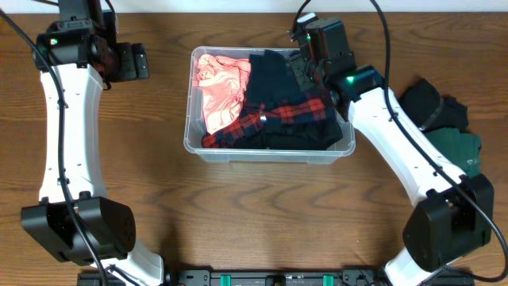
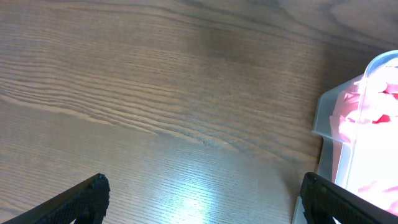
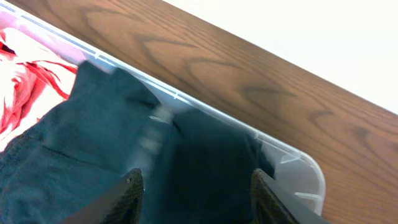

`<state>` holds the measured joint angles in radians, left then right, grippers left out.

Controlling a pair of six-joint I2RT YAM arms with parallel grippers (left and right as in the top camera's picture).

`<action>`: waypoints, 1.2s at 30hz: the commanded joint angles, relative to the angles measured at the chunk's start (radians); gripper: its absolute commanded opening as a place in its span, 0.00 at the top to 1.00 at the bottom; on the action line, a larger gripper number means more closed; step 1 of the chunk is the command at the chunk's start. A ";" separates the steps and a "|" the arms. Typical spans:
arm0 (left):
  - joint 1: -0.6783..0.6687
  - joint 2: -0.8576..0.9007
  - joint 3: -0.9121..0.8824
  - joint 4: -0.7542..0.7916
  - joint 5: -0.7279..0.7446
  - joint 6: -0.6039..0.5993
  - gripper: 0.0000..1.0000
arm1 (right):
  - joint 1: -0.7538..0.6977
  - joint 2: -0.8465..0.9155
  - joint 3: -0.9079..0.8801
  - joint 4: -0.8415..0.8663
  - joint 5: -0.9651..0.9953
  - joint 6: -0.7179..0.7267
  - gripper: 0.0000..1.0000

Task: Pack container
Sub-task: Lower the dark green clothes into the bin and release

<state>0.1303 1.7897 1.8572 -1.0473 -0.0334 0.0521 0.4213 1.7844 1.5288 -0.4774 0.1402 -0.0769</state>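
**Wood table (image 1: 262, 206): container (image 1: 270, 153) lies between the two grippers**

Long axis runs from left gripper (image 2: 204, 186) side to right gripper (image 3: 198, 183) side. Inside: pink cloth (image 1: 218, 87) at the end nearest the left jaws, plaid cloth (image 1: 270, 119) mid, dark cloth (image 3: 93, 143) under the right jaws. Both jaw pairs apart, the left over bare wood.

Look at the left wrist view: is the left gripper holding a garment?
No: the left gripper is open, with only the bare wooden table showing between its fingers.
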 commanded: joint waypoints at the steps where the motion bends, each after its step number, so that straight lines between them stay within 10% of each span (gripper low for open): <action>1: 0.003 0.006 -0.006 -0.003 -0.005 -0.005 0.02 | 0.005 -0.094 0.023 0.011 0.017 0.016 0.57; 7: 0.003 0.006 -0.006 -0.003 -0.005 -0.005 0.02 | 0.005 -0.088 0.023 0.014 0.011 0.019 0.98; 25: 0.003 0.006 -0.006 -0.003 -0.005 -0.005 0.02 | 0.006 0.306 0.023 -0.012 -0.131 0.089 0.99; 36: 0.003 0.006 -0.006 -0.003 -0.005 -0.005 0.02 | 0.000 0.162 0.058 -0.016 -0.129 0.087 0.99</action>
<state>0.1303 1.7897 1.8572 -1.0477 -0.0334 0.0521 0.4202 2.0285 1.5612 -0.4812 0.0525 -0.0074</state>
